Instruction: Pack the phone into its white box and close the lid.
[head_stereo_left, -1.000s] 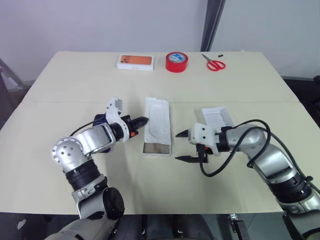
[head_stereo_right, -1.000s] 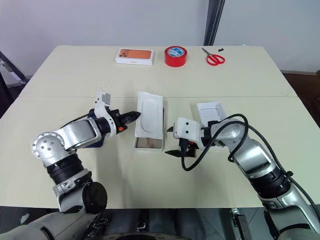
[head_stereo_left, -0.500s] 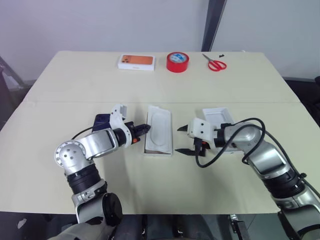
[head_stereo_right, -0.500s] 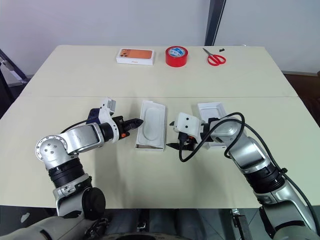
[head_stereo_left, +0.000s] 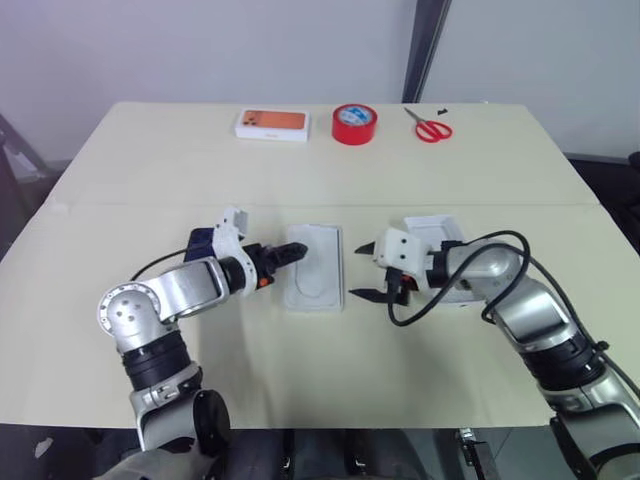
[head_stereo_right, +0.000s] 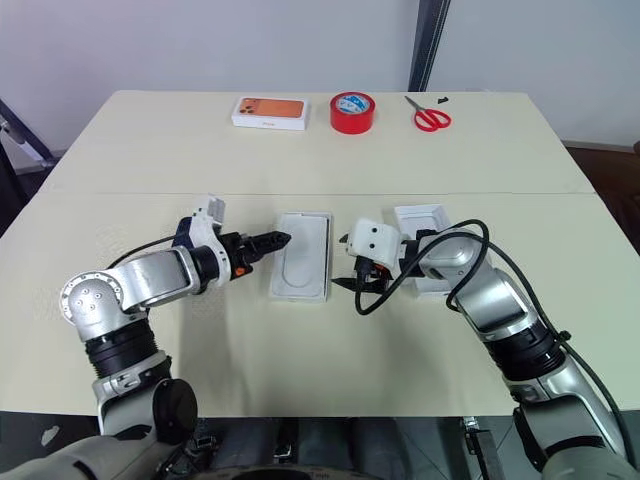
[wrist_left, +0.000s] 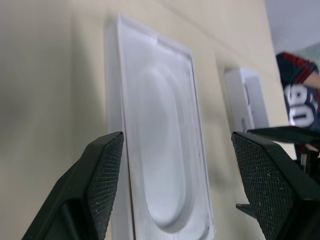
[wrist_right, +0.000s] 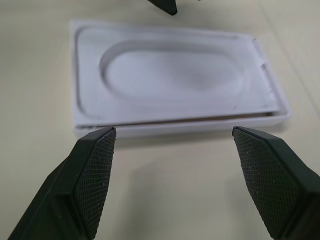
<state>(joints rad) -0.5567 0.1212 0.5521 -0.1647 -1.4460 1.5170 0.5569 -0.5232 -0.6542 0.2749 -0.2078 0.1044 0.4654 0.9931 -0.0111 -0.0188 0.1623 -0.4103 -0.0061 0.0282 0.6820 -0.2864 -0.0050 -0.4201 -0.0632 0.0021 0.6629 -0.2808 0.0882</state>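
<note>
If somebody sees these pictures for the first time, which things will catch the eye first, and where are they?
At the table's centre lies a white insert with a rounded recess, seated in a shallow white tray. The left hand and the right hand flank it, both open. Along the far edge sit a box picturing an orange phone, a red tape roll and red scissors.

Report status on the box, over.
Left gripper open, right gripper open, flanking white insert with rounded recess. Insert sits in the white box. Nothing held. Lid behind right gripper.
</note>
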